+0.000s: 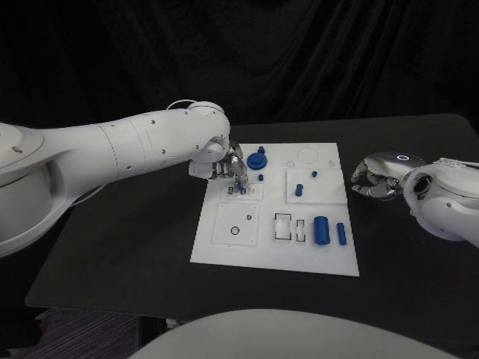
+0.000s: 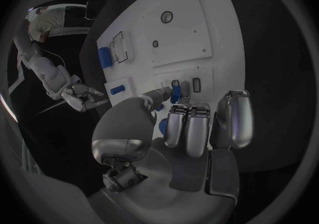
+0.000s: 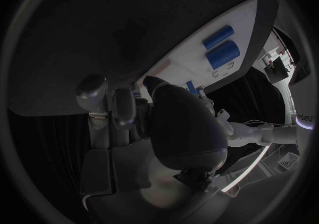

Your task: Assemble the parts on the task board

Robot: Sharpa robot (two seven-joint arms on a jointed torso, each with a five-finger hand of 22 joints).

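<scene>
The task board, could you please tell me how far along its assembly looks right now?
Early to midway. On the task board, a small peg and a gear stand seated. The left hand pinches a small blue part at a slot. Two cylinders lie loose. The right hand rests beside the board, holding nothing.

The left arm [image 1: 110,153] reaches in from nine o'clock, bent at the wrist so that the left hand [image 1: 227,168] points down toward six o'clock. In its wrist view the thumb and a finger [image 2: 159,95] pinch a small blue part [image 2: 175,92], while the other fingers hang side by side, slightly curled. The right arm [image 1: 461,202] enters from three o'clock; the right hand [image 1: 376,177] has its fingers curled in, holding nothing.
</scene>
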